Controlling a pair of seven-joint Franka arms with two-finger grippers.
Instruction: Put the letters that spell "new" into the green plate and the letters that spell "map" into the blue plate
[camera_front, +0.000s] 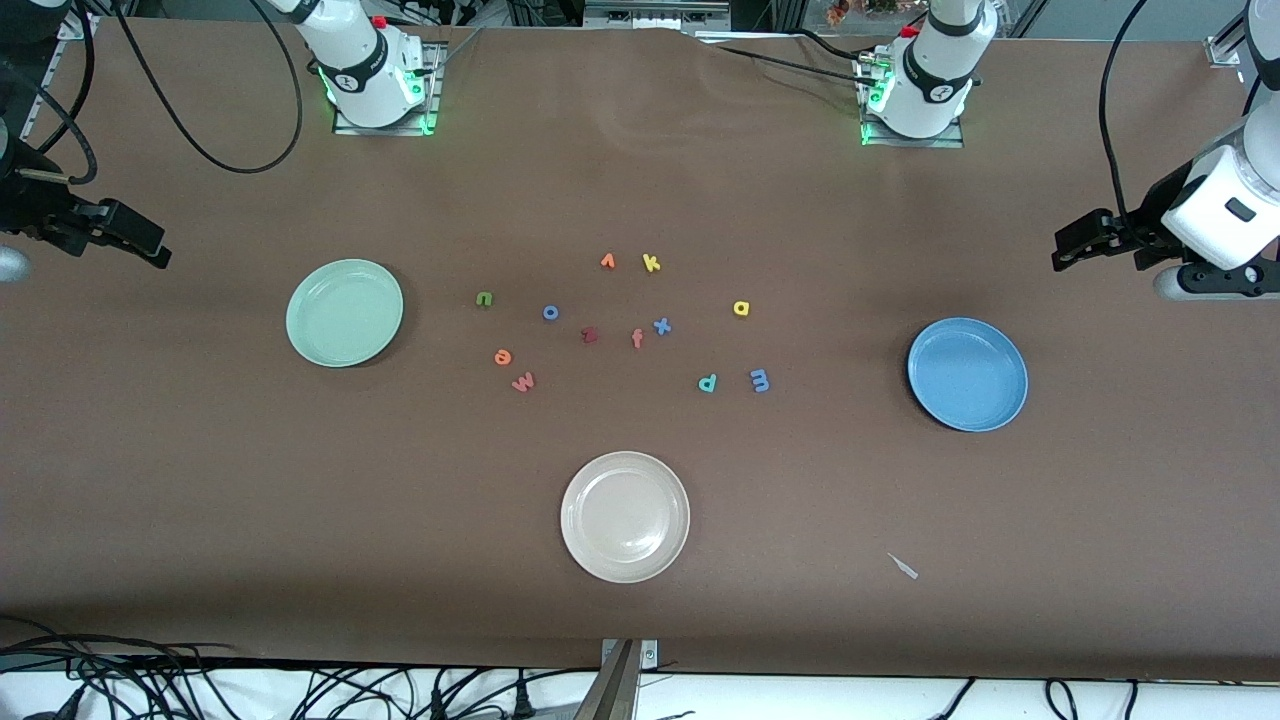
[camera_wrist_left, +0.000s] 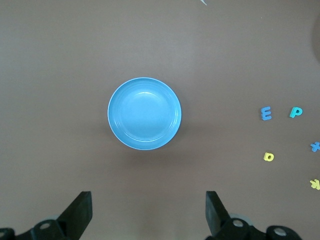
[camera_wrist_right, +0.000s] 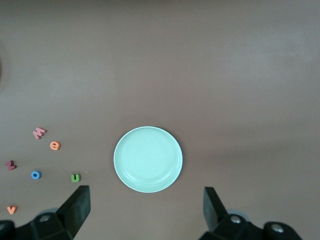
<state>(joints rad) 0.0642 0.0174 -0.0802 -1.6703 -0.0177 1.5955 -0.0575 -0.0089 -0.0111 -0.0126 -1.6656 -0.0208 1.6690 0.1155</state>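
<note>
The green plate lies empty toward the right arm's end. The blue plate lies empty toward the left arm's end. Between them lie the olive "n", orange "e", pink "w", blue "E", yellow "a" and teal "p". My right gripper hangs open and empty over the table's end by the green plate. My left gripper hangs open and empty by the blue plate.
A cream-beige plate lies nearest the front camera. Other letters sit in the cluster: orange "v", yellow "k", blue "o", dark red "z", an "f", blue "x". A small white scrap lies near the beige plate.
</note>
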